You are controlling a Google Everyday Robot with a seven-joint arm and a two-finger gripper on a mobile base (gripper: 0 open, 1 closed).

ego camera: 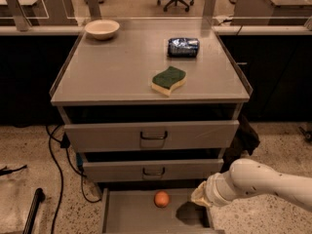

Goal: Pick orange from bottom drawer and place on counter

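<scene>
The orange [162,199] lies on the floor of the open bottom drawer [131,217], near its back middle. My gripper [199,199] is at the end of the white arm that comes in from the lower right. It hangs over the right side of the drawer, a little to the right of the orange and apart from it. The counter [117,72] is the wide grey cabinet top above the two shut drawers.
On the counter are a cream bowl [102,29] at the back left, a dark blue crushed can [183,47] at the back right, and a green sponge [168,80] near the front. Cables [56,165] trail on the floor at the left. Desks and an office chair stand behind.
</scene>
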